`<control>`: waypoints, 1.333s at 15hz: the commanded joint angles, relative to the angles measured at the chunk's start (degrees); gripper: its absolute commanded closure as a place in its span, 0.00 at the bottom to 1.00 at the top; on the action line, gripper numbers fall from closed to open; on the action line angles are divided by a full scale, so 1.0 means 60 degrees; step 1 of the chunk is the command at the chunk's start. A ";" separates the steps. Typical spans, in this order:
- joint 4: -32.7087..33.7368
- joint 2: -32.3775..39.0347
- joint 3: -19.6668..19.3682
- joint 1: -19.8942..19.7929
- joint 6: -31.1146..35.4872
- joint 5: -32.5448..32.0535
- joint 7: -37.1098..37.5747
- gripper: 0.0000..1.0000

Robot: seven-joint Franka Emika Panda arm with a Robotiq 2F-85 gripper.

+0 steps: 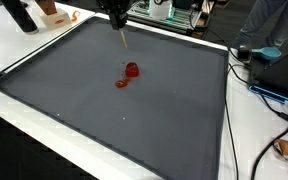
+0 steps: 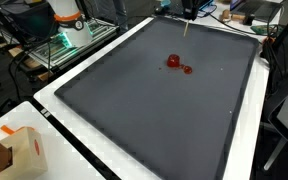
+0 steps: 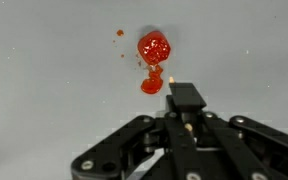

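Gripper (image 3: 185,113) clamped on a thin stick (image 1: 124,41); red blob (image 3: 153,47) at twelve o'clock, near its tip. Mat (image 1: 184,125) edges lie well apart all round.

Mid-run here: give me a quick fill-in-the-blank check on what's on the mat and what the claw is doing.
The round blob and the smear beside it are both ___ in colour.
They lie on a dark ___ mat.
The claw is ___ on a thin stick.
Missing words: red; grey; shut.
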 commanded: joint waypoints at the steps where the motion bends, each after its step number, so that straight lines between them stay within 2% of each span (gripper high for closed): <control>1: 0.0026 0.0002 0.0011 -0.0010 -0.0033 -0.0005 0.0005 0.87; 7: 0.0025 0.0002 0.0011 -0.0010 -0.0029 -0.0005 0.0006 0.87; 8: 0.0161 0.0092 -0.0002 -0.0085 -0.0210 0.0163 -0.0049 0.97; 9: 0.0293 0.0172 0.0006 -0.0163 -0.0403 0.0369 -0.0200 0.97; 14: 0.1292 0.0739 0.0046 -0.0991 -0.2198 0.2458 -0.2151 0.97; 20: 0.2592 0.1925 0.0033 -0.2135 -0.4401 0.4132 -0.4757 0.97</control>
